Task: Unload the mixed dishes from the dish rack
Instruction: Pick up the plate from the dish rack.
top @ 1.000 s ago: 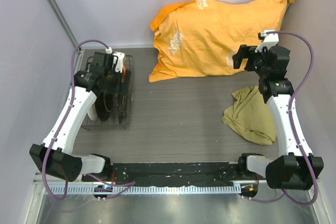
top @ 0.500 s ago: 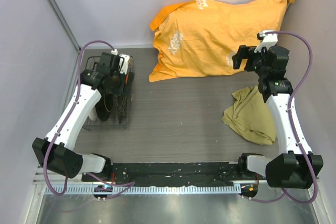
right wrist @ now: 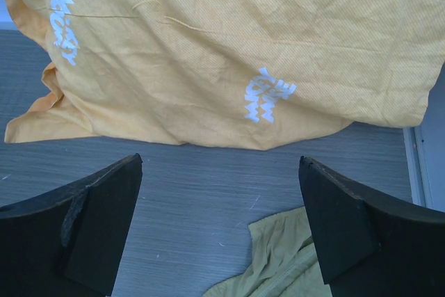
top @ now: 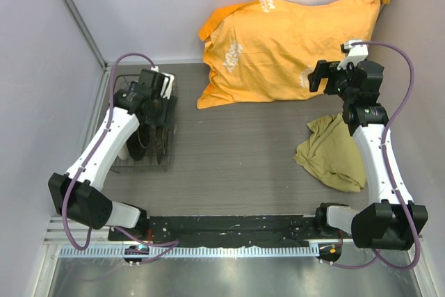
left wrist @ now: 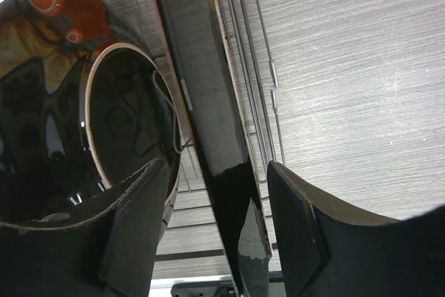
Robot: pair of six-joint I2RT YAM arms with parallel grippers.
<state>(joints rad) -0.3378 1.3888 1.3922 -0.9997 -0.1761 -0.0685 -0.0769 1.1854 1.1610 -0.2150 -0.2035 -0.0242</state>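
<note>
The dark wire dish rack point(top: 169, 154) stands at the table's left side. Dishes stand on edge in it: dark plates point(top: 161, 140) and a white dish point(top: 124, 147). My left gripper point(top: 149, 100) is down in the rack. In the left wrist view it point(left wrist: 217, 166) is open, with one finger on each side of a dark-rimmed plate point(left wrist: 205, 102) standing on edge, and gaps show on both sides. A glossy dark round dish with a cream rim and orange marks point(left wrist: 104, 123) stands left of it. My right gripper point(top: 314, 76) is open and empty, held high at the right point(right wrist: 221, 165).
A large orange cloth with white print point(top: 285, 39) lies at the back, also in the right wrist view point(right wrist: 243, 33). A crumpled olive cloth point(top: 332, 152) lies by the right arm point(right wrist: 278, 262). Rack wires point(left wrist: 259, 67) run beside the plate. Grey walls stand close on both sides.
My left arm has shifted a little lower over the rack, bringing the gripper around the plate. The right arm has not moved.
</note>
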